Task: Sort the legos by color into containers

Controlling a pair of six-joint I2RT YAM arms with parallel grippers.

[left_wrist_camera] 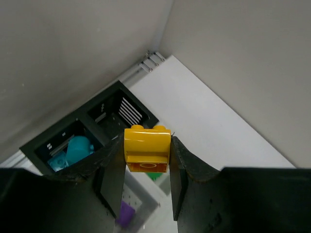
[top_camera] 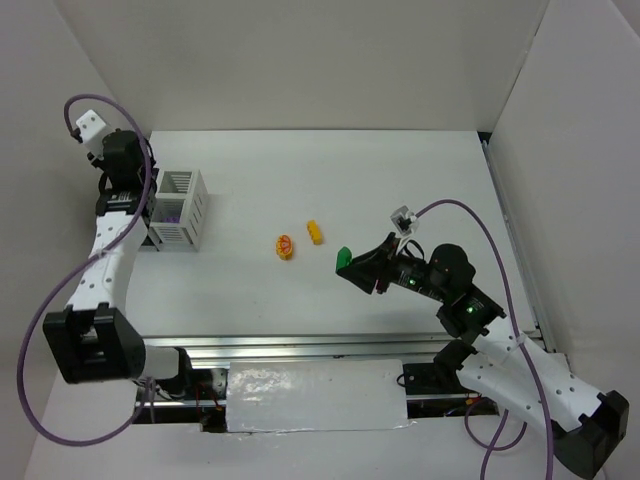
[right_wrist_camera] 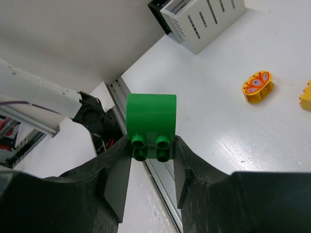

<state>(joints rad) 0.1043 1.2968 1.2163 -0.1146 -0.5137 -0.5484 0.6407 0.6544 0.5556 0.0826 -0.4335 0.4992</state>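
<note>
R wrist: yellow brick (right_wrist_camera: 306, 100) cut off at rt edge. L wrist: purple brick (left_wrist_camera: 127, 213) blurred btwn fingers (left_wrist_camera: 112, 177); green one (left_wrist_camera: 155, 175) mostly hidden behind held brick (left_wrist_camera: 147, 148).

The left hand (left_wrist_camera: 147, 141) is above the bins (top_camera: 185, 225), with the first brick (left_wrist_camera: 147, 153) clamped between its fingers. A binned brick (left_wrist_camera: 77, 148) lies inside, below that hand. The right hand (right_wrist_camera: 152, 141) is above the worktop (top_camera: 400, 180), well apart from the bins, clamping the second brick (right_wrist_camera: 151, 119). Ahead of it on the worktop lie the near brick (top_camera: 315, 232) and the far brick (top_camera: 286, 246), between it and the bins.
</note>
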